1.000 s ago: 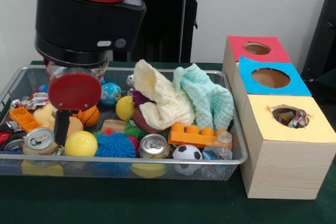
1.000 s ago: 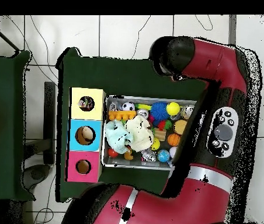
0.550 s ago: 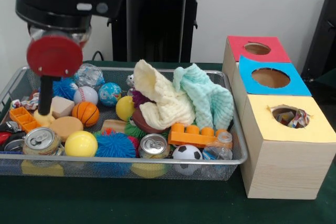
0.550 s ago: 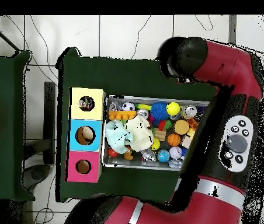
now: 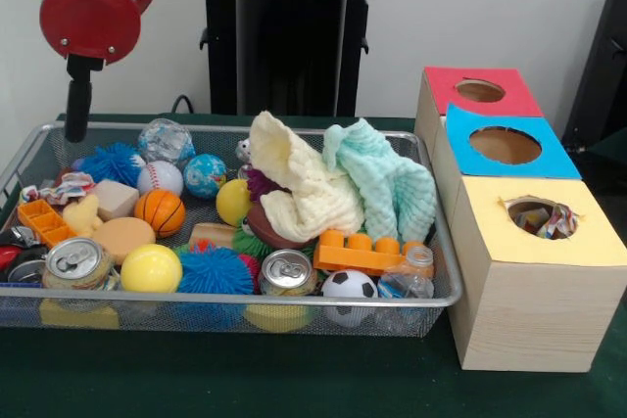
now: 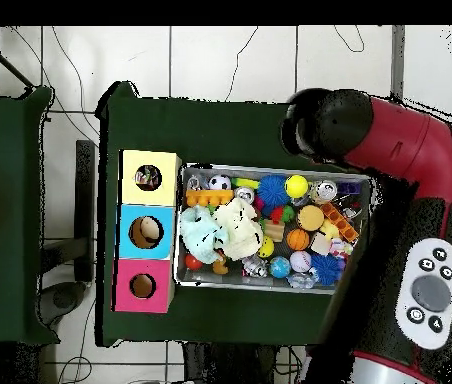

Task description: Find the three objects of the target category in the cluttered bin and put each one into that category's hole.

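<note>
A: Bin (image 5: 431, 299) check — wire mesh tray on the green tabletop (image 5: 294, 379), crammed full. Cream cloth (image 5: 299, 183) and mint cloth (image 5: 387, 183) are heaped at the middle, touching each other.

B: Balls?

A: Plenty. Yellow ball (image 5: 151, 268) near the front rim, just beside a drink can (image 5: 74, 261). Basketball (image 5: 160, 210) behind it, with a baseball (image 5: 159, 177) and a globe ball (image 5: 207, 175) farther back. Soccer ball (image 5: 349, 286) sits at the front, next to a second can (image 5: 287, 271). Blue spiky ball (image 5: 214, 271) lies between the yellow ball and that can.

B: Anything else worth logging?

A: Orange toy brick (image 5: 364, 253) under the mint cloth's edge; orange tray piece (image 5: 44, 220) at the side of the bin.

B: Boxes?

A: Three wooden boxes in a row just beside the bin, each with a round hole on top — red box (image 5: 446, 95), blue box (image 5: 490, 149), yellow box (image 5: 529, 281). Something crumpled shows inside the yellow box's hole.

B: And the claw?

A: Claw (image 5: 77, 110) hangs high by the bin's front rim, clear of everything in it, below a red disc on the arm (image 6: 390, 140). Only a dark stem shows — can't tell how far open it is, and nothing is visibly in its grip.
</note>
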Available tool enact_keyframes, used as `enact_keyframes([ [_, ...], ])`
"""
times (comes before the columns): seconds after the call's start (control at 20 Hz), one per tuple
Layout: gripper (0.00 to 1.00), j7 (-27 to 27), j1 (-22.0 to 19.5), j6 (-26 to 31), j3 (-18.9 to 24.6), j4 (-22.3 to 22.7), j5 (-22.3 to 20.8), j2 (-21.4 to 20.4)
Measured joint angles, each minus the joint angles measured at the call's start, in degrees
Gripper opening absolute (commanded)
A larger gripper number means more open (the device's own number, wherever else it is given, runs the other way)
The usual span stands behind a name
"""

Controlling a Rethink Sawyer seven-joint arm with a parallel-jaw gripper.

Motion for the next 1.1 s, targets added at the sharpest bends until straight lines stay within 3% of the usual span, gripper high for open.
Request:
enact_keyframes([
  [1.1, 0.0, 0.0, -4.1, -13.3, 0.4, 14.5, -0.2, -2.5],
])
